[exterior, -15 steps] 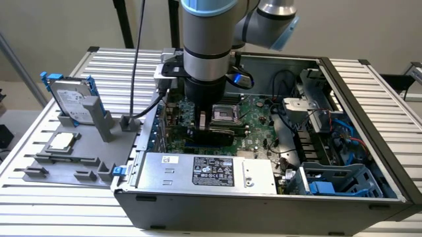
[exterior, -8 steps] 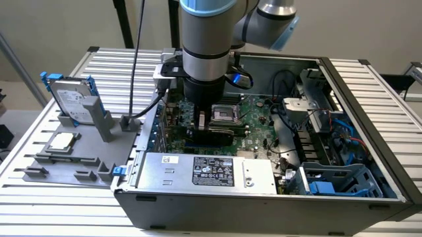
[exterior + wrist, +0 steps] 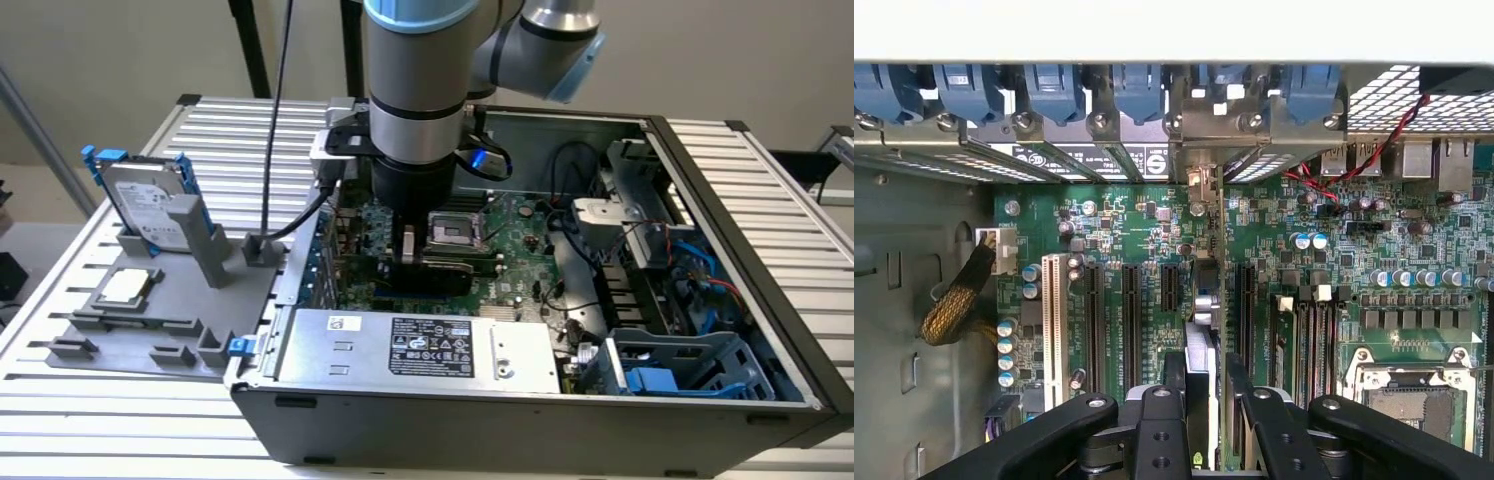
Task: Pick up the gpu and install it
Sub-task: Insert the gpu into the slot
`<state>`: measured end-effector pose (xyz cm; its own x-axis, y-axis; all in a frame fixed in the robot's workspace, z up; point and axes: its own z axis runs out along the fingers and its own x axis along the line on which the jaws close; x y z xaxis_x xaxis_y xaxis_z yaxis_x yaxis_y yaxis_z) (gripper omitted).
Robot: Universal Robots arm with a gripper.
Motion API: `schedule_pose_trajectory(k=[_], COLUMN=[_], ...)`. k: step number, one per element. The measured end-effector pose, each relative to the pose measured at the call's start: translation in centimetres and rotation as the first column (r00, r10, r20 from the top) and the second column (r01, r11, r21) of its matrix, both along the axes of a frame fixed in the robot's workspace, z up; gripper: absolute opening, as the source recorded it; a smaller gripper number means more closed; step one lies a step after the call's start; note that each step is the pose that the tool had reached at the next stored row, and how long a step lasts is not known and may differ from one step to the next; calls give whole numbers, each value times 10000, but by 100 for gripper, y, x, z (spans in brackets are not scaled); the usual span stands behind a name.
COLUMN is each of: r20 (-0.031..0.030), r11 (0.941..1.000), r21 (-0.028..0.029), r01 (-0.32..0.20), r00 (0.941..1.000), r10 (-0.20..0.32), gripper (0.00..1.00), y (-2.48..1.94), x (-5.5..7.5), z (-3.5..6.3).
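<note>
In the wrist view the gpu [image 3: 1203, 300] is seen edge-on, a thin card running from between my fingers to the rear wall of the case. Its silver bracket [image 3: 1199, 180] lies against the rear slot openings. My gripper [image 3: 1206, 400] is shut on the card, with one black finger [image 3: 1162, 425] on each side. The card stands upright over the green motherboard [image 3: 1124, 215], in line with the long black expansion slots [image 3: 1129, 315]; I cannot tell how deep it sits. In the exterior view my gripper [image 3: 422, 262] is lowered inside the open computer case [image 3: 747, 230], holding the gpu [image 3: 424, 280] beside the CPU socket [image 3: 457, 232].
The power supply [image 3: 414, 345] lies at the near side of the case and blue drive cages [image 3: 681, 370] at the exterior view's right. Outside the case, a grey fixture [image 3: 134, 335] holds a silver hard drive [image 3: 147, 200] with a blue frame and a square CPU chip [image 3: 123, 288]. A braided cable [image 3: 954, 305] runs beside the motherboard.
</note>
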<state>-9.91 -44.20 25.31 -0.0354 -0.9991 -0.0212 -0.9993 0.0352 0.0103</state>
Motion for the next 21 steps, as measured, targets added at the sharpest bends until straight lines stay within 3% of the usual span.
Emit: schedule_pose_trajectory(k=[21], r20=[1], r11=[10000], r21=[0], r01=[57], r00=[10000], r10=[-57], gripper=[27], y=[8], x=[-17], z=[-3])
